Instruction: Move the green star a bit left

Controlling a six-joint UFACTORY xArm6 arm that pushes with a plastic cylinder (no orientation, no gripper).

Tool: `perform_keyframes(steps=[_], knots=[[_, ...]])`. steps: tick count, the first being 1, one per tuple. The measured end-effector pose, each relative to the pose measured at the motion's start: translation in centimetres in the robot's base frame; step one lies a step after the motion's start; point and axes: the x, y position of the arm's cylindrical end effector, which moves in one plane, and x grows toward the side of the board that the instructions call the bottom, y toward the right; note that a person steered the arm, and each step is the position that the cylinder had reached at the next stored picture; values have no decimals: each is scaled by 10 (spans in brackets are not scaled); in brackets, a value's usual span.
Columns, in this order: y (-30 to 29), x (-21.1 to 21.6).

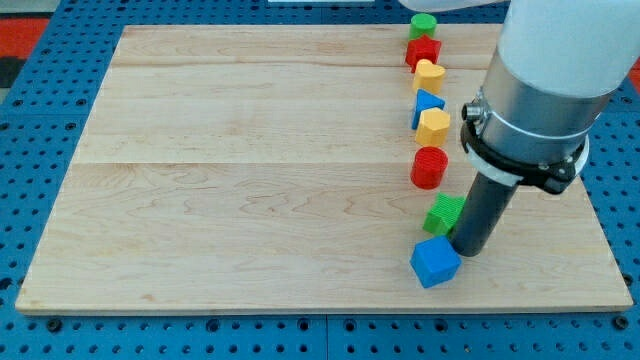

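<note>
The green star [441, 214] lies at the view's lower right on the wooden board [250, 180]. My tip [467, 250] rests on the board just right of and slightly below the green star, touching or nearly touching it. A blue cube [435, 262] lies just below the star, to the left of my tip. A red cylinder [429, 167] stands above the star.
A column of blocks runs up the view's right: a yellow block [433, 126], a blue triangle [426, 103], a yellow heart [429, 75], a red block [423, 51] and a green cylinder [422, 25] at the top edge. The arm's body [550, 70] hangs over the right side.
</note>
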Motion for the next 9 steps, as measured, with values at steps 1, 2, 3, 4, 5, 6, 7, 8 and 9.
perform_keyframes(steps=[1,2,3,4,5,6,7,8,9], knots=[[0,-10],[22,-10],[44,-23],[41,-40],[35,-40],[35,-40],[28,-40],[13,-40],[2,-40]])
